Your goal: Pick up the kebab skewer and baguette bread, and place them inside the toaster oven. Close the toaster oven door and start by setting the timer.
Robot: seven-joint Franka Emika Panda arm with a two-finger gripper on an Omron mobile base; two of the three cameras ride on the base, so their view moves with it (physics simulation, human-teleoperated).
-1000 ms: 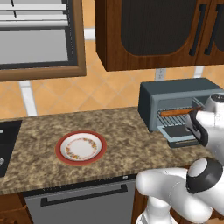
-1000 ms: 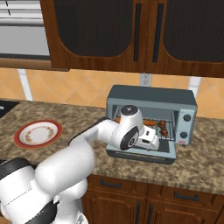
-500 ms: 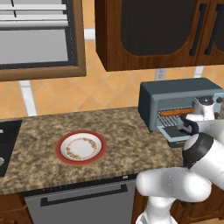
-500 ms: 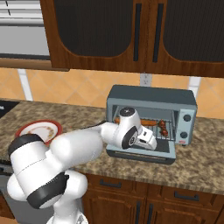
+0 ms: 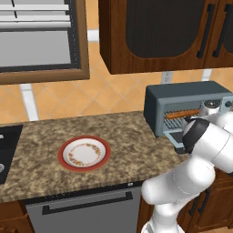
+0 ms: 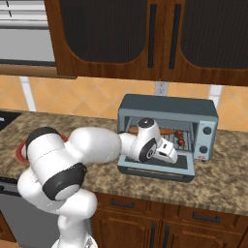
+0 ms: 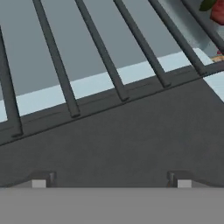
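oven: the boxy grey-blue metal toaster oven [image 6: 167, 138] stands on the speckled granite counter [image 5: 100, 141], at 3 o'clock from the red-rimmed round plate [image 5: 84, 154].
bread: the slim orange-brown baguette bread [image 5: 183, 113] lies on the wire rack [image 7: 100, 48].
skewer: the thin kebab skewer [image 6: 179, 137] with dark and reddish chunks rests at the rack's right end.
door: the dark glass toaster oven door [image 6: 156, 166] lies folded down flat.
gripper: the two-finger gripper [image 6: 169, 153] hovers over the door, fingers spread apart, empty.
step: loading looks done; closing comes next.
next move: likely getting under the door's front edge, swinging it up, then turning the timer knob [image 6: 208, 131].
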